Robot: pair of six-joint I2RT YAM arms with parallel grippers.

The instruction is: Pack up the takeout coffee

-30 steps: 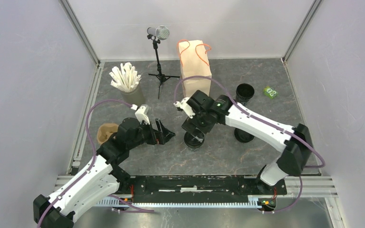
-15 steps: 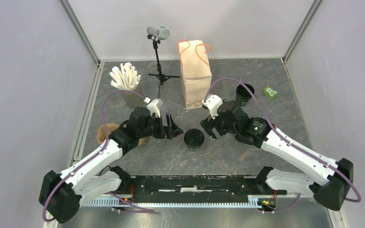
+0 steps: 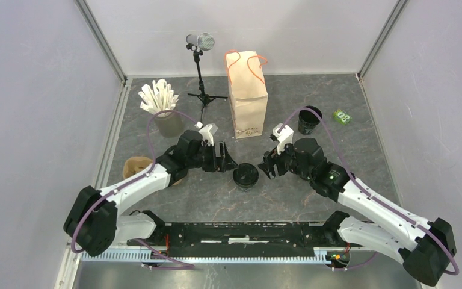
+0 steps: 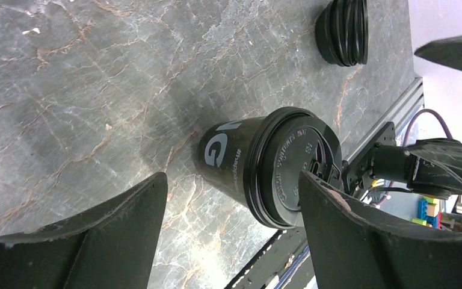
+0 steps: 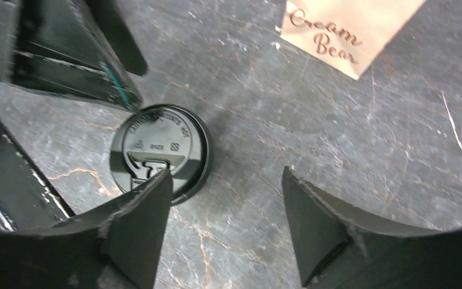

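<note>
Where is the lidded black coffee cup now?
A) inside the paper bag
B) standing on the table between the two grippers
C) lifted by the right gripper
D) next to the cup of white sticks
B: the coffee cup stands between the open left gripper and right gripper, neither gripping it.

Small black lidded takeout coffee (image 3: 245, 176) stands upright on the table (image 3: 204, 198).

The bag (image 5: 349, 30) carries script "Cream Bear" near its base. The cup (image 4: 228, 156) wall shows a large white "G"; the small print beside it is illegible, and the embossing on the lid (image 5: 156, 144) reads "CAUTION CONTENTS HOT".
</note>
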